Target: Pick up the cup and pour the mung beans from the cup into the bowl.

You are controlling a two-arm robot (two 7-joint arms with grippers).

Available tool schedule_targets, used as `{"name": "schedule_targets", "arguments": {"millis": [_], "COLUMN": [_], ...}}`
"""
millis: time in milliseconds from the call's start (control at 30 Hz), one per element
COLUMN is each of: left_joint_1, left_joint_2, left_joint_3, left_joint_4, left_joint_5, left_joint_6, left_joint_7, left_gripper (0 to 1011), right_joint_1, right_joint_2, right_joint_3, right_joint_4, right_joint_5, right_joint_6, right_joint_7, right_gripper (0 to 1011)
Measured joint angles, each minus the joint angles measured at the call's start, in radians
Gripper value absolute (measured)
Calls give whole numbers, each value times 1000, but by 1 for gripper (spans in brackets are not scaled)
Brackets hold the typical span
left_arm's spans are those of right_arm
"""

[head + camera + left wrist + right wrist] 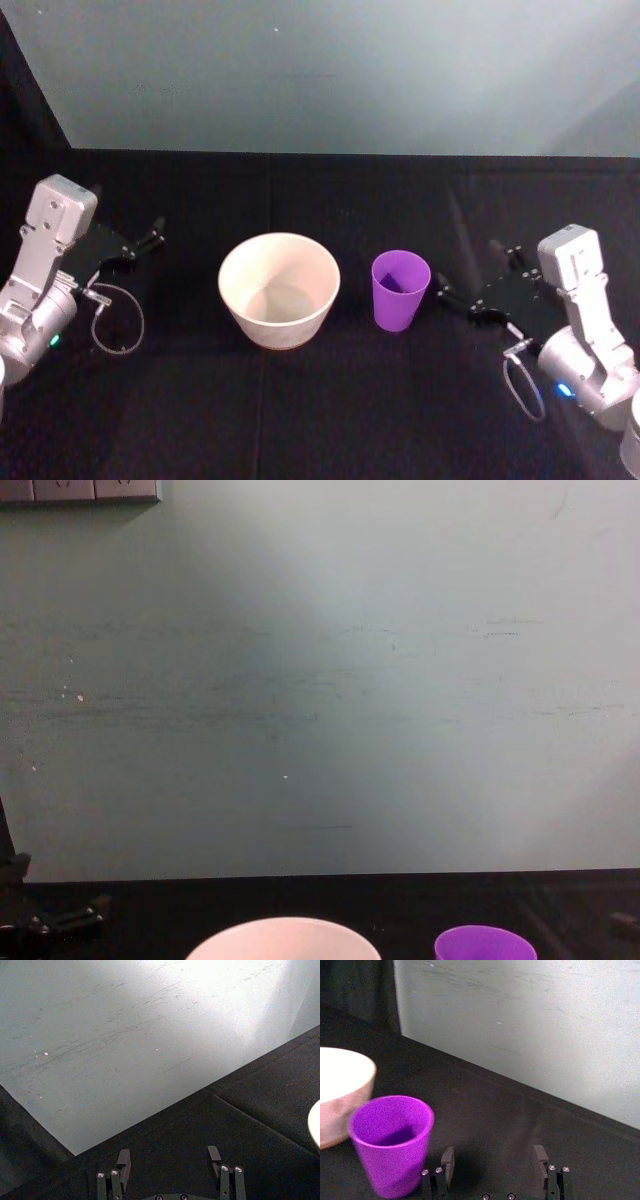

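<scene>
The purple cup stands upright on the black table, just right of the wide white bowl. The mung beans are hidden from me: the cup's inside shows only purple wall and shadow. My right gripper hovers open a short way right of the cup, with its fingers pointing past it and not touching. In the right wrist view the open right gripper has the cup beside one finger and the bowl behind it. My left gripper rests open at the table's left, apart from the bowl.
A pale wall rises behind the table's far edge. Black cloth covers the table between and in front of the arms. Loose cable loops hang at both wrists. The bowl's rim and the cup's rim peek into the chest view.
</scene>
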Motion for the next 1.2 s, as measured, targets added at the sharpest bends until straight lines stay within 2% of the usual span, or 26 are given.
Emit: {"name": "schedule_targets", "arguments": {"millis": [200, 400, 600, 900, 1200], "left_joint_1": [0, 0, 0, 0, 0], "left_joint_2": [0, 0, 0, 0, 0], "left_joint_3": [0, 0, 0, 0, 0], "left_joint_4": [0, 0, 0, 0, 0], "left_joint_5": [0, 0, 0, 0, 0], "left_joint_6": [0, 0, 0, 0, 0], "left_joint_7": [0, 0, 0, 0, 0], "left_gripper": [1000, 1000, 1000, 1000, 1000], "right_joint_1": [-9, -32, -68, -93, -127], "right_joint_2": [-21, -22, -13, -16, -18], "right_joint_3": [-8, -9, 9, 40, 55], "right_joint_4": [-12, -50, -94, -112, -151], "right_joint_5": [3, -20, -50, -56, -71], "right_joint_6": [15, 55, 90, 93, 130], "right_joint_7": [31, 28, 4, 2, 12], "right_gripper": [1003, 1003, 1003, 1003, 1003]}}
